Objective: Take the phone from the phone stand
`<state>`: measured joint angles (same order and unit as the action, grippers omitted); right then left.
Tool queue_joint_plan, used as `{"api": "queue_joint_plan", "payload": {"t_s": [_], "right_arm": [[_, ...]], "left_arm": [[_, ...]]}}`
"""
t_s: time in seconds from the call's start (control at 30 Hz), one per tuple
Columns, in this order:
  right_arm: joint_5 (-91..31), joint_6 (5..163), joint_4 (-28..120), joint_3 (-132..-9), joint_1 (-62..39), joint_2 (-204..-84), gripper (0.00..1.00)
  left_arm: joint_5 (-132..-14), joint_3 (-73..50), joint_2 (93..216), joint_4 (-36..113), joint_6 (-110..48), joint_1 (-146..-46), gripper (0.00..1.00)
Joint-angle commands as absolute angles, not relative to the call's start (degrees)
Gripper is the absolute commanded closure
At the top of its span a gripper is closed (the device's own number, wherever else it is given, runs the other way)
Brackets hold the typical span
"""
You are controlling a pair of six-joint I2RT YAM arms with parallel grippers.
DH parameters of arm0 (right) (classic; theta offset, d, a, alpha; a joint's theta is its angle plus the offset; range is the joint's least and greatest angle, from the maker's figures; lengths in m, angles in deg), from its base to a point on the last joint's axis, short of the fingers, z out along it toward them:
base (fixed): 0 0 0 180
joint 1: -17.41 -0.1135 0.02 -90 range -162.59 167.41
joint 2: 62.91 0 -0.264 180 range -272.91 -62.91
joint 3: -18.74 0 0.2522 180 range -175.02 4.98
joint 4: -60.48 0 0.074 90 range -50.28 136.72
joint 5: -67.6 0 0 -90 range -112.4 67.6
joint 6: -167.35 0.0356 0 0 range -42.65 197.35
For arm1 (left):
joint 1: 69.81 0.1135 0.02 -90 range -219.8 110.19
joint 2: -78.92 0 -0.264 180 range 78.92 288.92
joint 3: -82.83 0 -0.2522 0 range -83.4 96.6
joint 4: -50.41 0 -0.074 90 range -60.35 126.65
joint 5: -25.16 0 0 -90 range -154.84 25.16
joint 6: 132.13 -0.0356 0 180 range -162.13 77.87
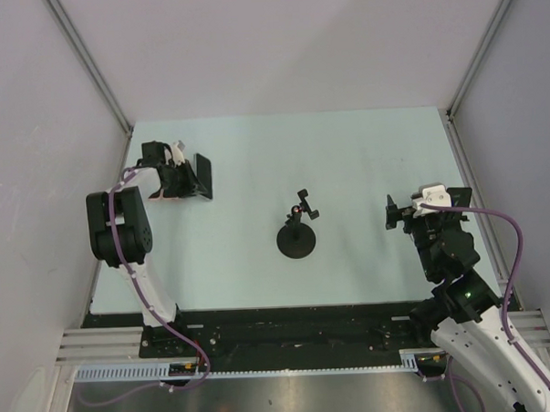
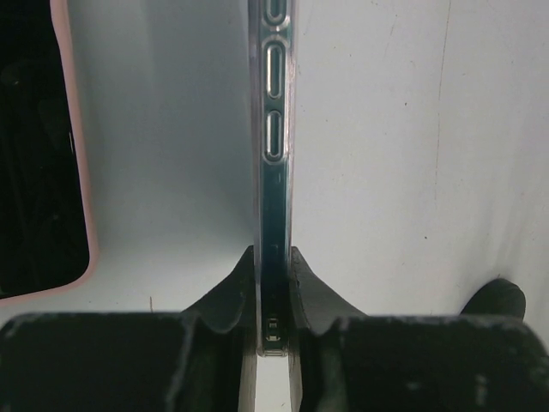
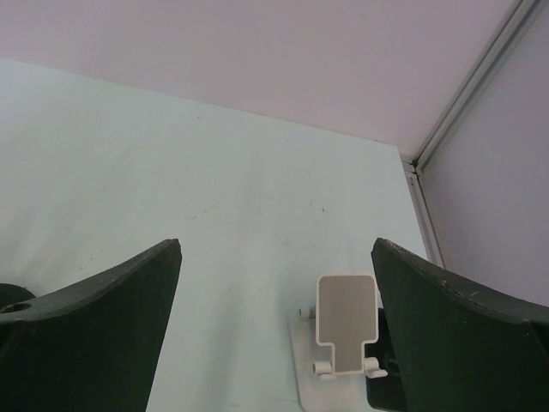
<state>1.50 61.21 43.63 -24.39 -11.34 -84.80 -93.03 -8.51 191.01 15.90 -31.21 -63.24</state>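
My left gripper (image 1: 187,180) at the table's far left is shut on a phone (image 1: 203,177) in a clear case, held on edge. In the left wrist view the phone (image 2: 274,129) runs straight up between my fingers (image 2: 232,292), side buttons showing. A black phone stand (image 1: 296,237) with a round base and an empty clamp stands mid-table. My right gripper (image 3: 274,257) is open and empty at the right side (image 1: 426,213). It is over a white phone stand (image 3: 346,322) with a bare grey pad.
A second phone in a pink case (image 2: 34,172), screen dark, lies just left of the held phone. Grey walls and metal corner posts (image 1: 474,65) bound the pale table (image 1: 346,157). A dark object (image 3: 383,388) sits right of the white stand.
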Motion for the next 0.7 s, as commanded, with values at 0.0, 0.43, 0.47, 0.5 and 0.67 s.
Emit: {"api": "queue_joint_plan", "payload": {"t_s": [0.0, 0.43, 0.47, 0.5, 0.67], "right_arm": [[1.1, 61.7, 46.1, -24.3, -11.2, -84.7, 0.02], [0.0, 61.9, 46.1, -24.2, -11.2, -85.4, 0.02], [-0.1, 61.9, 46.1, -24.2, -11.2, -85.5, 0.02], [-0.2, 61.9, 46.1, -24.2, -11.2, -85.5, 0.02], [-0.4, 61.8, 46.1, -24.2, -11.2, -85.7, 0.02]], "left_arm": [[-93.7, -5.9, 190.9, 16.7, -33.4, -63.0, 0.79], [-84.4, -6.4, 187.3, 15.9, -34.7, -63.0, 0.49], [-84.2, -6.5, 187.3, 15.9, -34.9, -63.0, 0.49], [-83.6, -6.5, 187.2, 15.9, -34.9, -63.1, 0.49], [-80.9, -6.9, 186.0, 15.9, -34.6, -65.1, 0.34]]}}
